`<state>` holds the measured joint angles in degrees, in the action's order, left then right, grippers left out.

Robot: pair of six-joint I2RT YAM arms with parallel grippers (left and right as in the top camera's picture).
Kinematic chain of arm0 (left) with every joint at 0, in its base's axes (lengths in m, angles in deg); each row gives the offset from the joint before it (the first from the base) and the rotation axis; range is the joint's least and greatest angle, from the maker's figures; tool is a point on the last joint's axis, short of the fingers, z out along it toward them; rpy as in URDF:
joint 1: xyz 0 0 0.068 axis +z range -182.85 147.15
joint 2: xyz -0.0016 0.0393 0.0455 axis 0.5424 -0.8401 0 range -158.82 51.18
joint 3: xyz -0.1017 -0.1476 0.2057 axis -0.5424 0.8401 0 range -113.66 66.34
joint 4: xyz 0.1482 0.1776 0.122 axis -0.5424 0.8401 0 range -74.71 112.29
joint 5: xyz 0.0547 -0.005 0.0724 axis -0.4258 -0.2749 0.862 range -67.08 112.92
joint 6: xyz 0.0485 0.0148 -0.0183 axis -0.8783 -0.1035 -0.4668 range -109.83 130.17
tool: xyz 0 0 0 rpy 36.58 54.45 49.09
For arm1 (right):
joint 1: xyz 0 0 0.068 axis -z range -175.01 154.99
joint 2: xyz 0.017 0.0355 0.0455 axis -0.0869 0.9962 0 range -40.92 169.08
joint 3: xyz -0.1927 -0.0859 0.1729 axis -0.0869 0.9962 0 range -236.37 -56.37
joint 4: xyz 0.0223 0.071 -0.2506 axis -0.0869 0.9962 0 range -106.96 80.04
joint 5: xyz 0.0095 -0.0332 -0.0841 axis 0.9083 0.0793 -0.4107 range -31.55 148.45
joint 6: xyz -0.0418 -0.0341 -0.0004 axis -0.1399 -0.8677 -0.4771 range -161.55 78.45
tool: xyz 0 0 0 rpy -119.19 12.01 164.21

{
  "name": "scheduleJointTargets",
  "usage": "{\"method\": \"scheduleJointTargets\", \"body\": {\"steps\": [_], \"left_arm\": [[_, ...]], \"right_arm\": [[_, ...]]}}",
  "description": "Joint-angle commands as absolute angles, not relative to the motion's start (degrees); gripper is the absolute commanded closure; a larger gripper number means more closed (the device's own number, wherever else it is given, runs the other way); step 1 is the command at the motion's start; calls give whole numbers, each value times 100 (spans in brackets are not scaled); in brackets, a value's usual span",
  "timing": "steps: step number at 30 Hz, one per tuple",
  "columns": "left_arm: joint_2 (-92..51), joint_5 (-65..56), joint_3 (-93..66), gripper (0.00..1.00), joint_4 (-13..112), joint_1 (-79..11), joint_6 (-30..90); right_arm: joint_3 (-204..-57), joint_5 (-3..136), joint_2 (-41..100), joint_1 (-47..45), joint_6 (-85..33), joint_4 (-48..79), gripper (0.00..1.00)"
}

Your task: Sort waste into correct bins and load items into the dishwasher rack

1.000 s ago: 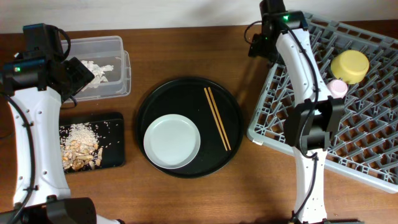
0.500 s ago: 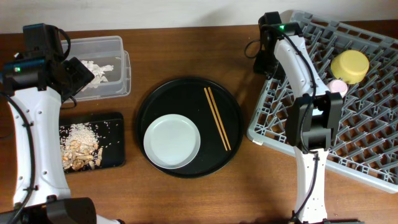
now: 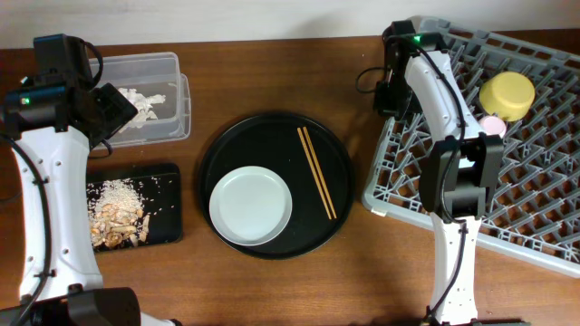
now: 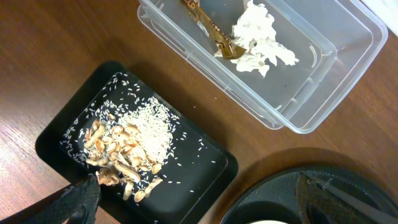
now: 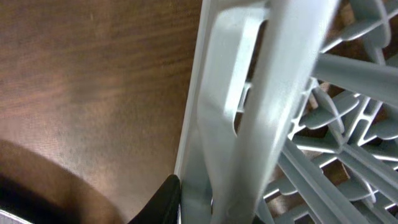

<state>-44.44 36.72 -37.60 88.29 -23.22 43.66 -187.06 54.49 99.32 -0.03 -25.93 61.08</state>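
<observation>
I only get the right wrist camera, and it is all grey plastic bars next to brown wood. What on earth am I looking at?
Observer: That is the left rim of the dishwasher rack; the right gripper sits right at it.
Operator: Is anything in the rack?
Observer: Yes, a yellow bowl and a pink cup sit in its far half.
Operator: And what is left to load?
Observer: A grey plate and chopsticks lie on the round black tray.
</observation>
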Motion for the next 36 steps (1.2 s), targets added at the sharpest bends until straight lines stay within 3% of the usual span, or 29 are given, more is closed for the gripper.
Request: {"method": "scheduleJointTargets", "body": {"steps": [1,8,19,25,36], "left_arm": [[-4372,3731,-3806,1,8820,-2293,4399],[-4372,3731,-3806,1,8820,-2293,4401],[-4372,3731,-3806,1,8820,-2293,4401],[-4372,3731,-3806,1,8820,-2293,4401],[-4372,3731,-3806,1,8820,-2293,4401]], "right_arm": [[-18693,5776,9841,-106,-3303,6347,80],[-18693,7051,9841,-114,-4761,6932,80],[-18693,7022,9841,-549,-5631,7754,80],[-18693,6419,9841,-927,-5327,7708,74],[-18721,6203,9841,-663,-4521,7105,74]]}}
